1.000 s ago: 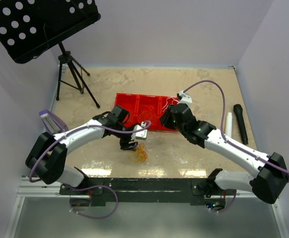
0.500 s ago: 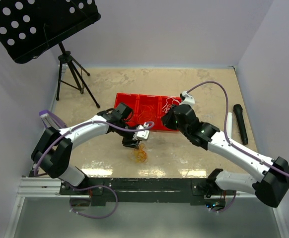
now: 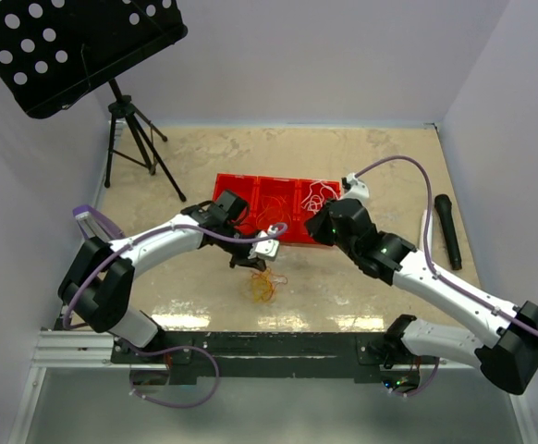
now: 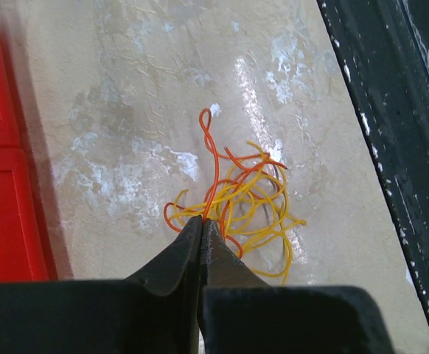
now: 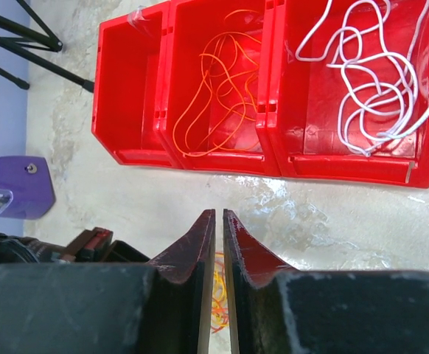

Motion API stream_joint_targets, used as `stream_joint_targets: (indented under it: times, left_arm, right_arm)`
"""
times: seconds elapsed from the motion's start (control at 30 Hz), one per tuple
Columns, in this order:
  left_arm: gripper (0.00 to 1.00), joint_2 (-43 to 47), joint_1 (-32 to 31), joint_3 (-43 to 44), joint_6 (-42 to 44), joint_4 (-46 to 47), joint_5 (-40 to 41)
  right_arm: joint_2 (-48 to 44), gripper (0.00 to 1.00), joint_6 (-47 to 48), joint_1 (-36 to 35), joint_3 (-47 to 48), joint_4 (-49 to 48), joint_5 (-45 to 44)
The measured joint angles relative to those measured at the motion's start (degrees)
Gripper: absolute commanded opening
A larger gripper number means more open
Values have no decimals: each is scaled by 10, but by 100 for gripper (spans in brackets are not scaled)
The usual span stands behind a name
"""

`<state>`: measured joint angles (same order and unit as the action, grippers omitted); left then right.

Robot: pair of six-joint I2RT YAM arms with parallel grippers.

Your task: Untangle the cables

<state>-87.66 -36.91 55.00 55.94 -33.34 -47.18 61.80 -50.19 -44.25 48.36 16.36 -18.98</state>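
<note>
The red cord (image 4: 215,166) is pinched in the closed left tool (image 4: 201,221) at the tangle's (image 4: 253,193) 12 o'clock edge, likely for pulling free; the right tool (image 5: 219,221), barely parted, is empty.

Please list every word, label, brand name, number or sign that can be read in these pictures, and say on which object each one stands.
None: no text can be read in any view.
The red bins, the orange cable, the music stand and the microphone show no label or number.
Any marking on the arms is too small to tell.
</note>
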Motion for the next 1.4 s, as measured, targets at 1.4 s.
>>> stream_joint_targets:
  times: [1.4]
  left_arm:
    - [0,234,1,249,-306,-48,54]
  right_arm:
    - [49,47,49,-125,-133,-281,150]
